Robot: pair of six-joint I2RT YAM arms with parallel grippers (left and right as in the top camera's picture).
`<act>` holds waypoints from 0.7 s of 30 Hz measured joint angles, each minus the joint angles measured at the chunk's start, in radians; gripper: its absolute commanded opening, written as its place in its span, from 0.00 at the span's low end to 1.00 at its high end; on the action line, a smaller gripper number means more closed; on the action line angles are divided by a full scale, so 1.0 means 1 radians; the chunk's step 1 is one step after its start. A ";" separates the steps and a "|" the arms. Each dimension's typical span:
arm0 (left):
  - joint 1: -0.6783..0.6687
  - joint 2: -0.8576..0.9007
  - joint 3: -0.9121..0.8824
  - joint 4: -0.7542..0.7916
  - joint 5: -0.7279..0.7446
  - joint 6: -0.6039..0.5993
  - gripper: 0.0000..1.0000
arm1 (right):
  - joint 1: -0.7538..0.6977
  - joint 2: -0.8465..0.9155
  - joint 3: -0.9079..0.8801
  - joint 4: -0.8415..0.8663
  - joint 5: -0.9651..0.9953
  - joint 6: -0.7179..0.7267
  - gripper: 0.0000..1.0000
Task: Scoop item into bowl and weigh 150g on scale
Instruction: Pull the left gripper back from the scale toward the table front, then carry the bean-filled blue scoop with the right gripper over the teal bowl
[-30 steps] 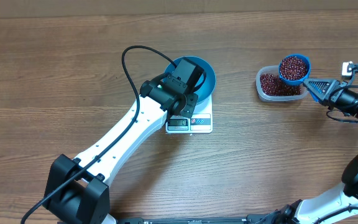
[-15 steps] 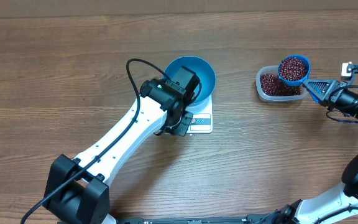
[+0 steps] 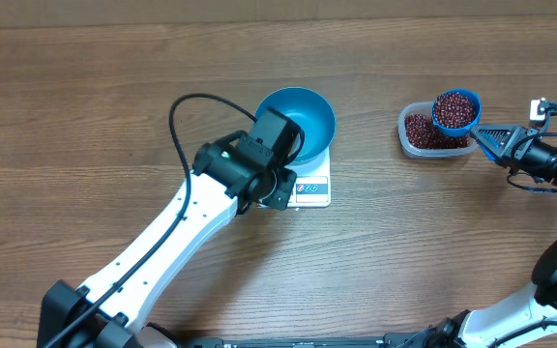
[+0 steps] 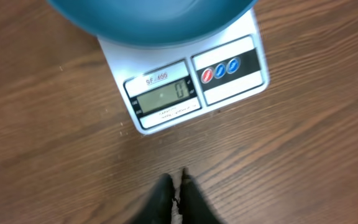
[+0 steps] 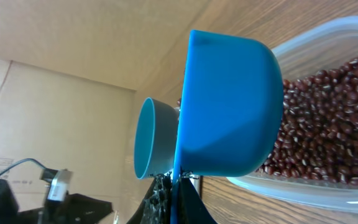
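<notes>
Blue bowl [image 3: 303,108] standing on the white scale [image 3: 313,189] near the middle of the wooden table [image 3: 85,116]; its inside is bare. In the left wrist view the bowl [image 4: 148,18] overhangs the back of the scale [image 4: 229,87], whose display reads 0 beside a strip of three round buttons.

Left gripper [image 4: 174,198]: hanging over bare wood just in front of the scale's display edge, touching neither scale nor bowl. Its two dark fingers [image 4: 160,200] are drawn together, with what appears to be only a thin slit between the tips, and nothing lies between them.

Right gripper [image 3: 492,137]: at the right of the table, well apart from the bowl, clamped on the handle of a small blue scoop [image 3: 476,101]. The scoop is heaped with red-brown beans [image 3: 456,108] and held level above the far right part of a clear plastic tub [image 3: 406,135], which holds more of them. In the right wrist view the scoop [image 5: 229,106] is seen from the side, its handle running into the closed gripper [image 5: 173,202], with the beans [image 5: 334,124] in the tub behind it.
</notes>
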 measured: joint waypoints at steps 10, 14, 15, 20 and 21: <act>0.000 0.021 -0.045 0.026 -0.013 -0.006 1.00 | 0.000 0.000 0.000 0.002 0.027 0.000 0.04; 0.000 0.021 -0.045 0.016 -0.016 -0.006 1.00 | 0.000 0.000 0.000 0.001 0.030 0.000 0.04; 0.000 0.021 -0.045 0.017 -0.016 -0.006 1.00 | 0.000 0.000 0.000 0.002 0.030 0.000 0.04; 0.000 0.021 -0.048 0.018 -0.028 -0.006 1.00 | 0.000 0.000 0.000 -0.015 0.067 0.000 0.04; 0.000 0.021 -0.048 0.018 -0.029 -0.006 0.99 | 0.000 0.000 0.002 -0.029 0.071 0.000 0.04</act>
